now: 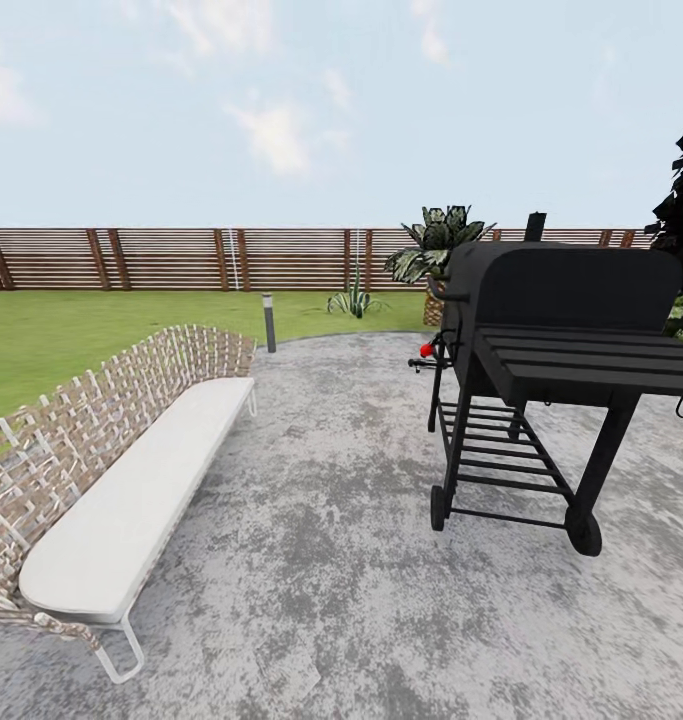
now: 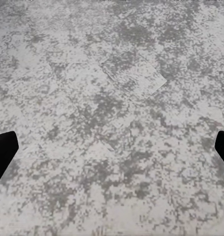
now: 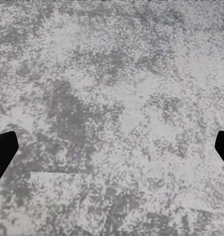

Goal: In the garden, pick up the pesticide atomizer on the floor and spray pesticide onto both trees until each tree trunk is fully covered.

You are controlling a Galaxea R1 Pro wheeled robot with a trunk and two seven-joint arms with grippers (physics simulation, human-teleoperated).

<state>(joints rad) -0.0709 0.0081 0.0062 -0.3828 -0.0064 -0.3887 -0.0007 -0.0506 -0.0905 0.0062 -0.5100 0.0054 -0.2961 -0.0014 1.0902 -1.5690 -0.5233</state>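
Above grey stone patio [image 2: 112,147], both arms point down; left and right jaws spread wide, empty.

Under my pincers the patio [image 1: 321,560] was rough, mottled grey stone, matt throughout. The bench [image 1: 71,450] had a woven wicker-like back and a smooth pale cushion. The grill [image 1: 561,330] was matt black metal; the fence [image 1: 181,258] brown slatted wood.
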